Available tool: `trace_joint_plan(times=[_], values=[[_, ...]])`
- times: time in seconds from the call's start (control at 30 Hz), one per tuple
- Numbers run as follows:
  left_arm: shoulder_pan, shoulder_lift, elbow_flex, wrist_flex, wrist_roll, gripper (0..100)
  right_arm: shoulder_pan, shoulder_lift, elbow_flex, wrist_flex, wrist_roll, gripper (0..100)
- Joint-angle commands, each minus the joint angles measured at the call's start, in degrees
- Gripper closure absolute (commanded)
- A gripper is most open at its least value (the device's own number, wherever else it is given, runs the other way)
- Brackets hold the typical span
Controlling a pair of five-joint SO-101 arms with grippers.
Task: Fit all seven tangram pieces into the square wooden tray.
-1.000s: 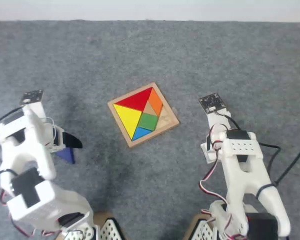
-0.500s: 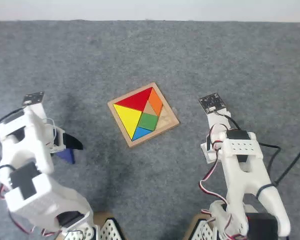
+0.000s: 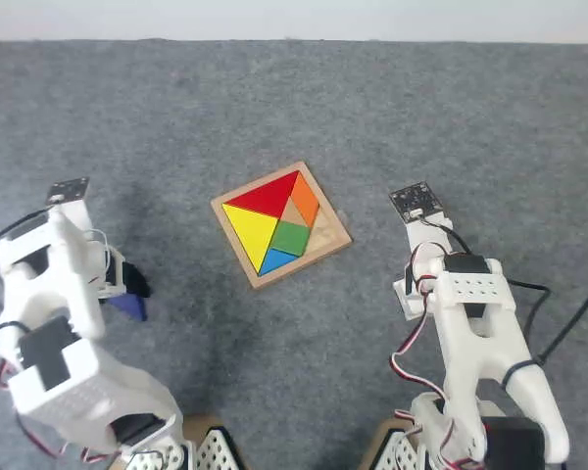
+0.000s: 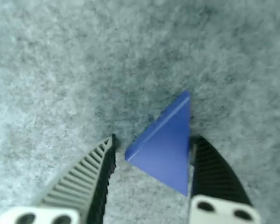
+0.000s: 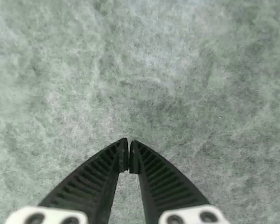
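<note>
L claw (image 4: 153, 138) spread round blue triangle (image 4: 165, 150).

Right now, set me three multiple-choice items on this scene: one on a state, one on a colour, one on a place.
1. The right hand is: A open; B shut and empty; C shut on a piece.
2. One piece in the tray is: A purple; B green; C black.
3. The dark blue triangle lies: A inside the tray; B under the right hand; C on the felt between the left hand's fingers.

Answers:
1 B: its fingers meet over bare felt.
2 B: a green piece sits beside the yellow one.
3 C: the left wrist view shows it between the open fingers.
</note>
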Motion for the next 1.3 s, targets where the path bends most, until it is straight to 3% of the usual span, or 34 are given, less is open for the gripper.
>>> trace_joint_plan(times=[0.0,0.37,0.83,1.03,1.27], values=[[0.62,0.53,-1.19,0.26,-1.32,81,0.04,-2.15,-0.18,-0.75,-0.35,98.6],[1.76,0.09,-1.54,0.79,-1.23,82,0.04,-2.33,-0.18,-0.66,-0.35,98.6],[1.76,-14.07,-8.4,12.75,-1.41,82,0.04,-2.42,-0.18,-0.57,-0.35,98.6],[1.23,-11.96,-6.64,11.6,-1.41,72,0.04,-2.42,-0.18,-0.48,-0.26,98.6],[1.32,-3.69,-5.14,6.51,-1.32,73,0.04,-2.42,-0.18,-0.48,-0.26,98.6]])
